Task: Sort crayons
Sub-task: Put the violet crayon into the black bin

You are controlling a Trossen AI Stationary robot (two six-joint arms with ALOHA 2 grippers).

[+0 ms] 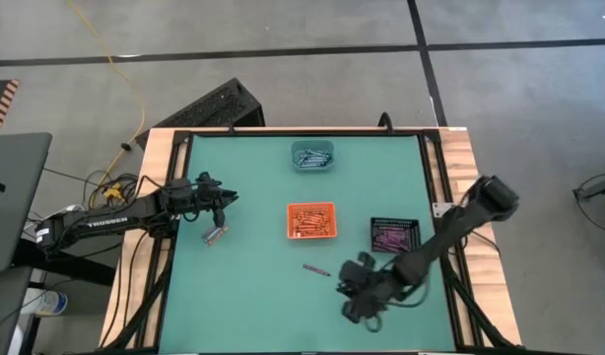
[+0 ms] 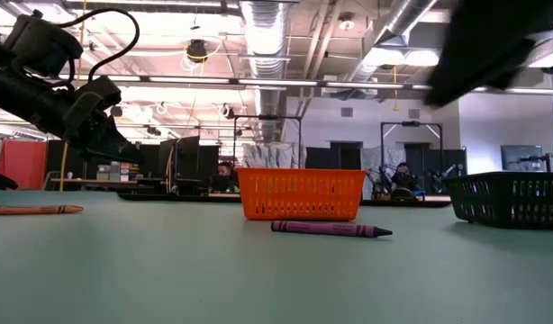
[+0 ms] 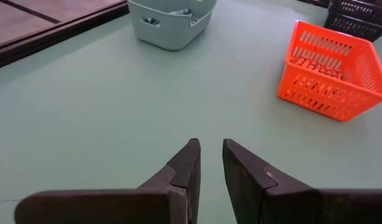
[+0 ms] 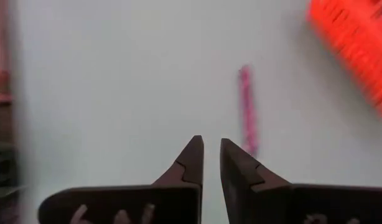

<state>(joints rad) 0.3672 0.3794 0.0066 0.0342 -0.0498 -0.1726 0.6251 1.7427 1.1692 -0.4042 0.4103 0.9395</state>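
A purple crayon (image 1: 316, 268) lies flat on the green table, near of the orange tray; it also shows in the low view (image 2: 330, 229) and the right wrist view (image 4: 247, 112). An orange crayon (image 2: 33, 210) lies flat at the left, just near of my left gripper (image 1: 216, 235). My left gripper (image 1: 224, 203) hovers above the table with its fingers (image 3: 211, 149) together and empty. My right gripper (image 1: 354, 286) is to the right of and near of the purple crayon, fingers (image 4: 211, 146) together and empty.
An orange tray (image 1: 311, 220) with orange crayons stands mid-table. A teal tray (image 1: 312, 155) stands at the far edge and a black tray (image 1: 394, 234) with purple crayons at the right. People sit in the room beyond the table.
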